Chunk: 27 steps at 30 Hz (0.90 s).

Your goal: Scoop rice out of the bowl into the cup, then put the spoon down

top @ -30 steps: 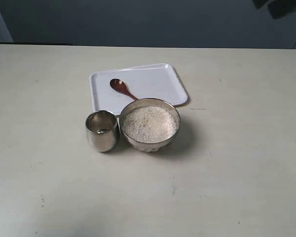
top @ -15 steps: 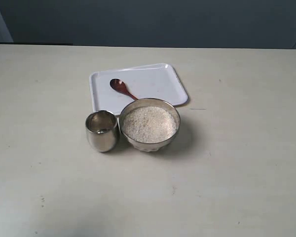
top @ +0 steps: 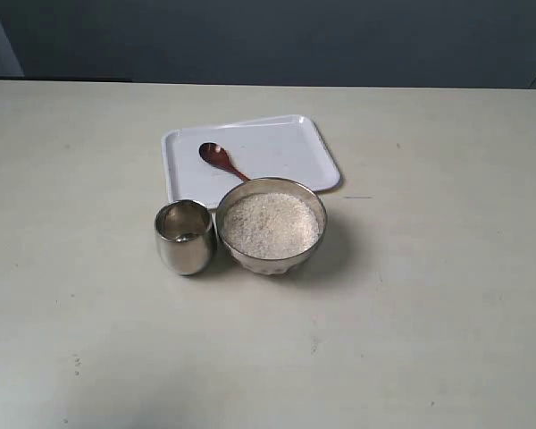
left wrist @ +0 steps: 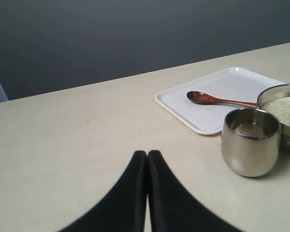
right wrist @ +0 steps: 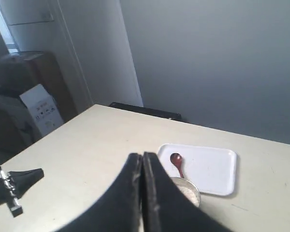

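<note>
A shiny metal bowl (top: 271, 259) sits mid-table, filled with pale rice (top: 271, 224). Touching its left side stands the small steel cup (top: 185, 237), a little rice at its bottom. Behind them the dark reddish-brown spoon (top: 220, 160) lies on a white tray (top: 286, 147), its handle end hidden by the bowl's rim. Neither gripper shows in the exterior view. My left gripper (left wrist: 147, 153) is shut and empty, well above the table, well apart from the cup (left wrist: 250, 141) and spoon (left wrist: 217, 99). High above the table, my right gripper (right wrist: 142, 155) is shut and empty, the bowl (right wrist: 187, 189) and spoon (right wrist: 176, 162) beyond it.
The white tray (left wrist: 232, 82) lies flat behind the bowl. A dark wall runs along the table's far edge. In the right wrist view the other arm's black gripper (right wrist: 12, 186) shows at the near left, with cardboard boxes (right wrist: 36, 104) off the table.
A dark arm part at the exterior view's top right corner one second ago has left the frame. The bowl, cup, spoon and tray have not moved.
</note>
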{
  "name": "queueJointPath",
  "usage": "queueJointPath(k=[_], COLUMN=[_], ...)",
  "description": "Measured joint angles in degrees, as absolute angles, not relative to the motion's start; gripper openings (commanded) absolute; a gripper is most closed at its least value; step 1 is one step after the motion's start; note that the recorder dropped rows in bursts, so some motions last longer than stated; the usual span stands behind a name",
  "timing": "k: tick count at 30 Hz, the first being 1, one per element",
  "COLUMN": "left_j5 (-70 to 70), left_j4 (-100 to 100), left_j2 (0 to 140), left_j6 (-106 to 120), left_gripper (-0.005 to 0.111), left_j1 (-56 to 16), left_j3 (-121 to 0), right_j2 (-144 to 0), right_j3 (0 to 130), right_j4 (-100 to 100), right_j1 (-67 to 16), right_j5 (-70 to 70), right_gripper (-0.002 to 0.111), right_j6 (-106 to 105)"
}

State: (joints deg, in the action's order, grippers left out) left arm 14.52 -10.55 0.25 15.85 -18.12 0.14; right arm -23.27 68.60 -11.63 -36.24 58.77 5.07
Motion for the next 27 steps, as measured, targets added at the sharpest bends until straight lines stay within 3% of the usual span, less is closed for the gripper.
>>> queueJointPath(k=[4,8,17,27], left_j5=[14.52,14.52,14.52,14.52], left_j4=[-10.55,-10.55,-10.55,-10.55], left_j2=[0.25,0.25,0.25,0.25], left_j6=[15.85,15.85,15.85,15.85], left_gripper=[0.001,0.001,0.001,0.001], left_j1=[-18.12,-18.12,-18.12,-18.12], left_j3=[0.14,0.14,0.14,0.14], right_j2=[-22.99,-18.26,-7.39,-0.37], right_j3=[58.74,46.19,29.07,11.46], right_j4=[-9.02,-8.57,-7.01,-8.14], right_j1=[-33.59,-18.83,1.31,5.59], right_j5=[51.76,46.40,40.52,25.43], right_gripper=[-0.001,-0.001,-0.001,-0.001], right_j6=[2.64,-1.25,-3.13,-4.99])
